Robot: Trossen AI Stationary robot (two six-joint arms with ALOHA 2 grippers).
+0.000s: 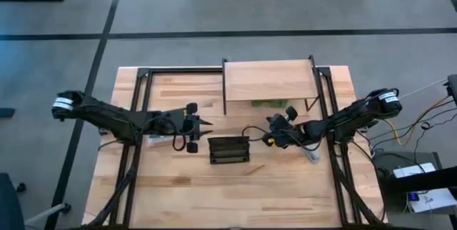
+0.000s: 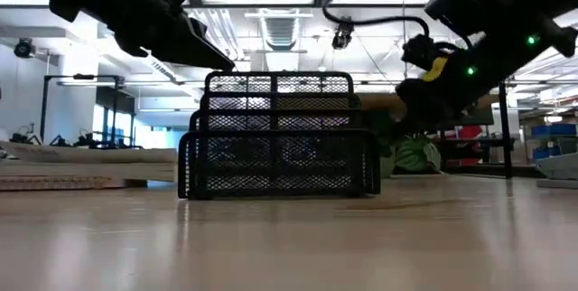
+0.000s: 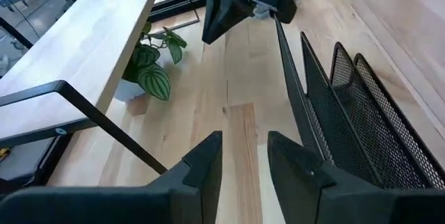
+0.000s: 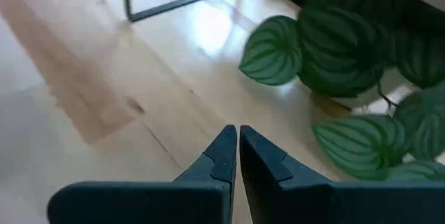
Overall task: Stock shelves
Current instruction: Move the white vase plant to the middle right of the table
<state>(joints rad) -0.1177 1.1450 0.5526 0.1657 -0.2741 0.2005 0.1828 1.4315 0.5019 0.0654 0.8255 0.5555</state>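
Light wood riser shelf (image 1: pixel 268 80), upright, table's far edge

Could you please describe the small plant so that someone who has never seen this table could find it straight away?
Start at the riser shelf, the light wood board on thin black legs at the far edge of the table. The potted plant stands on the tabletop under its near edge, just beyond the right gripper. Its striped green leaves are the only greenery; the nearby mesh rack is black.

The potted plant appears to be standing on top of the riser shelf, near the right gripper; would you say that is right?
Not quite: the potted plant stands on the tabletop underneath the riser shelf, not on top of it, as the left wrist view shows. It is indeed near the right gripper, whose fingers are closed and point toward its leaves.
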